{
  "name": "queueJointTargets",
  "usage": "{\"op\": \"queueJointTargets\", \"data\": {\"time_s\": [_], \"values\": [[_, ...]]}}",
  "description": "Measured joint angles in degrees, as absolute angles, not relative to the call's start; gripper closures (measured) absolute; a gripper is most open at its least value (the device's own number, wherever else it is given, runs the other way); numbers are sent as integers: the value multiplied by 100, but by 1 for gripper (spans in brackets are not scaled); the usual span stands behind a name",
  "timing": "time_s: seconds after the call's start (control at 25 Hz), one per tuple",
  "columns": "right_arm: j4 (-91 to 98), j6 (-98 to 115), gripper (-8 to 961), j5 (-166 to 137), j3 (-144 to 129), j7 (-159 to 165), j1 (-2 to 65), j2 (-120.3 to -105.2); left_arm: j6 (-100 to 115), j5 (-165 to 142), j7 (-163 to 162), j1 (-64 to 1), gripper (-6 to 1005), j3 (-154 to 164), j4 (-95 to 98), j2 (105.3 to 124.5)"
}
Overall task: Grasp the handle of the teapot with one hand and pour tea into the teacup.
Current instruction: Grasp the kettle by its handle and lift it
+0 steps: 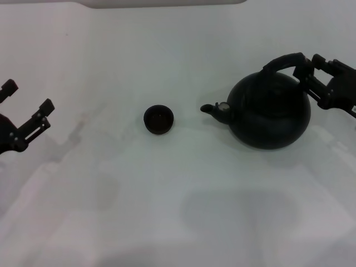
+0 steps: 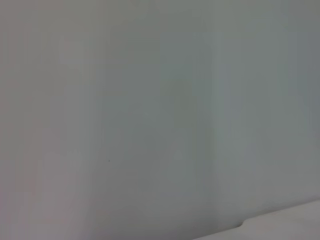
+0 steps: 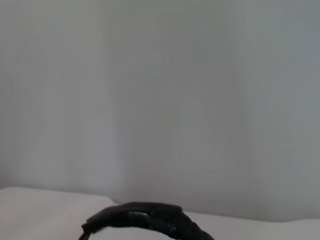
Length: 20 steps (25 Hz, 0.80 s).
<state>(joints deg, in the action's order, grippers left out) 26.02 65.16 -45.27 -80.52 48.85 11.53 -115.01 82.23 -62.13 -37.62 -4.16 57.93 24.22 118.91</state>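
Sitting on the right half of the white desk (image 1: 178, 211), the teapot (image 1: 272, 114) stands upright with its short spout (image 1: 214, 109) aimed toward the teacup (image 1: 158, 119), which rests well apart from it near the middle. The handle (image 1: 283, 61) arches over the top of the pot, and the right pincer (image 1: 309, 71) is up against the handle's right end, at the shoulder of the pot. From where I stand its fingers seem to sit on either side of the handle there, but I cannot tell whether they are clenched on it or only beside it; the right wrist view shows just the dark arch of the handle (image 3: 145, 220) low in front of a pale wall.

To do this step well, I would want a firm, centred hold before any lift. A grip so far down one end of the arch could let the heavy round pot swing or tip; closer to the crown looks steadier. The cup is tiny next to the pot, so the spout needs to come right over it and the tilt should be slow.

The left pincer (image 1: 26, 111) hangs released at the left edge of the desk, well away.
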Motion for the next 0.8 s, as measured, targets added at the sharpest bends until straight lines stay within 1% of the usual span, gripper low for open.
{"op": "queueJointTargets", "data": {"time_s": [0.12,0.24,0.48,0.64,0.8], "values": [[2611,6508,326,-4530,-8053,4880,1191,-11515,8221,-6213,-3732,-428,139,5792,2417,11891],[2611,6521,450,-4538,-8052,4819,1190,-11518,8218,-6213,-3730,-430,140,5776,2416,11891],[2605,6745,646,-4565,-8070,4606,1177,-11504,8206,-6210,-3642,-451,141,5712,2357,11892],[2561,6762,704,-4563,-8076,4600,1199,-11515,8207,-6208,-3618,-482,141,5725,2344,11892],[2572,6762,744,-4553,-8059,4587,1166,-11506,8222,-6206,-3615,-492,221,5747,2344,11892]]}}
